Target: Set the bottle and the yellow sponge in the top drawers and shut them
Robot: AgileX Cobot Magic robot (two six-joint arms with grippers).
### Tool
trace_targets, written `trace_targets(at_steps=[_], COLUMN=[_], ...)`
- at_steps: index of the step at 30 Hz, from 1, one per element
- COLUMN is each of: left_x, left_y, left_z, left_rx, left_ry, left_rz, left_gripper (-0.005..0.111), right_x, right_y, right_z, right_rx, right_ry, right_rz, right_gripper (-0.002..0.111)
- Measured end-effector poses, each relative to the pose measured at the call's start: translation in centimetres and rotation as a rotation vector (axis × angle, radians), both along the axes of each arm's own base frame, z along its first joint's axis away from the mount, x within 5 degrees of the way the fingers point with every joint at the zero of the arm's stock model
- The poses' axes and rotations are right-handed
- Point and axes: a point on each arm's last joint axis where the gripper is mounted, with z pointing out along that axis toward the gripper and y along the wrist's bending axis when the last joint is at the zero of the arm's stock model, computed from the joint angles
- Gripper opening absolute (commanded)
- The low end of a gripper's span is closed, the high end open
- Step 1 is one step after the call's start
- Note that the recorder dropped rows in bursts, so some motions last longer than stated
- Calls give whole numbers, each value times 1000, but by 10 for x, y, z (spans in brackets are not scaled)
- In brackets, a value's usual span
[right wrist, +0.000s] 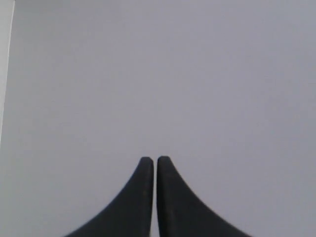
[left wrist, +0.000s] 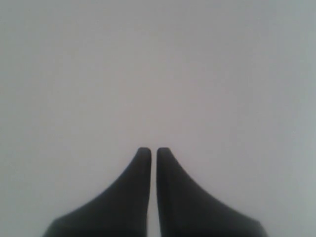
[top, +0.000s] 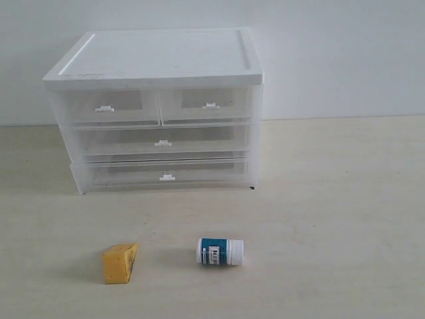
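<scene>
The white bottle (top: 220, 252) with a teal-blue label lies on its side on the pale table, cap to the right. To its left rests the yellow sponge (top: 119, 263), a mustard wedge. Behind them stands a translucent cabinet; its two top drawers, left (top: 107, 106) and right (top: 207, 104), are pushed in, each with a white handle tab. Neither arm shows in the exterior view. My left gripper (left wrist: 154, 149) is shut and holds nothing, facing a blank grey surface. My right gripper (right wrist: 155, 159) is likewise shut and bare.
Below the top drawers sit two full-width drawers (top: 163, 141), both pushed in. The cabinet has a flat white lid (top: 159, 52). A white wall rises behind the table. A pale strip (right wrist: 6, 59) runs along one edge of the right wrist view.
</scene>
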Motion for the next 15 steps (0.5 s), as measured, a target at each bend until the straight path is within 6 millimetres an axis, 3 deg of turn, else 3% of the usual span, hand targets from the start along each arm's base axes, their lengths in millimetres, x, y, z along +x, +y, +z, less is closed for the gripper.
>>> trace_targets(at_steps=[5,8,12,15], left_x=[41,73,119,150], left_y=[3,2,4,6], left_z=[37,42,12,-18], left_rx=[18,111,217,256], left_ry=[59,164,470,653], left_rz=[4,25,45,29], left_gripper=[4,4,4,4], right_x=[33,61,108,140], right_y=[5,10,18,21], right_z=[33,50,54,44], right_rx=[-22,-67,-181,-247], right_ry=[149,288,539,718], right_rz=[-4,-18,-60,-88], right_gripper=[0,0,0,0])
